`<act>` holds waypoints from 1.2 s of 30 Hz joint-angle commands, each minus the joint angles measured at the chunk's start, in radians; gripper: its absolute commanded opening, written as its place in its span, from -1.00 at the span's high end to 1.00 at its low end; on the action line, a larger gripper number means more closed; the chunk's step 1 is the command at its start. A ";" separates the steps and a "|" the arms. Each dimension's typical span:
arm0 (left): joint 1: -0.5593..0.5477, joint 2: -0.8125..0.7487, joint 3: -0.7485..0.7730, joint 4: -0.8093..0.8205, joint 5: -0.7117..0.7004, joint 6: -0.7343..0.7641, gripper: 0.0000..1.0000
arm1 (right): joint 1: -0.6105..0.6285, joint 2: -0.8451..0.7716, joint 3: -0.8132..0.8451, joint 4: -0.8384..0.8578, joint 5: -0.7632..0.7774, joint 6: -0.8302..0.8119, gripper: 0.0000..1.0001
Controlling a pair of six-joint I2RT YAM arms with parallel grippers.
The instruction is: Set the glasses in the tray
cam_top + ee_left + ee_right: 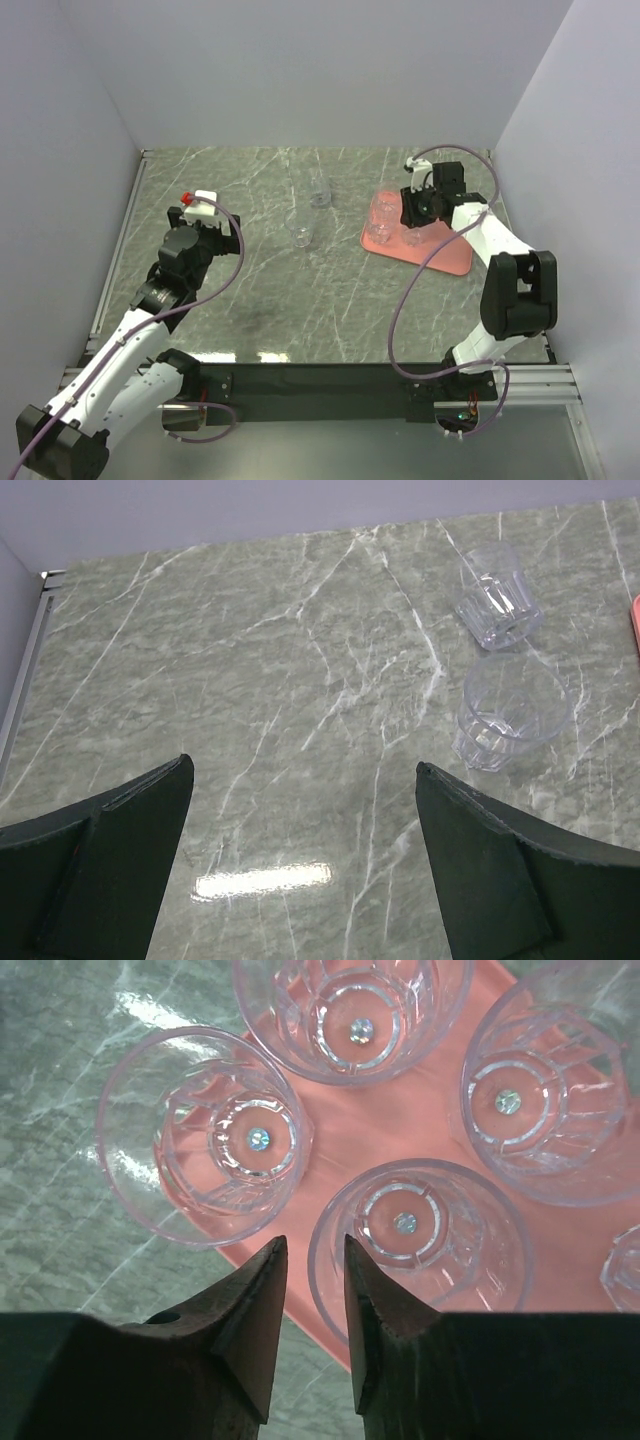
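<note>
Fingers of the right gripper (315, 1245) stand narrowly parted, straddling the near rim of one tumbler (405, 1225) on the pink tray (345, 1125) among other glasses (258, 1140), without clear contact. Left of the tray, the left gripper (302, 763) gapes wide and empty above the desk (250, 660), near two more tumblers (498, 595).

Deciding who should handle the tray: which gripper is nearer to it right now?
Right. The right gripper hangs directly over the tray's edge, among the glasses standing in it. The left gripper is far to the tray's left, over bare marble.
</note>
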 commanded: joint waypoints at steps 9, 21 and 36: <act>0.005 0.052 0.052 0.002 0.126 -0.062 -0.97 | -0.040 -0.346 -0.073 -0.142 -0.220 -0.233 0.11; 0.077 0.337 0.178 0.014 0.462 -0.398 -0.92 | -0.145 -0.668 -0.352 -0.131 -0.355 -0.302 0.08; 0.094 0.848 0.481 -0.131 0.585 -0.748 -0.47 | -0.212 -0.695 -0.371 -0.181 -0.461 -0.336 0.07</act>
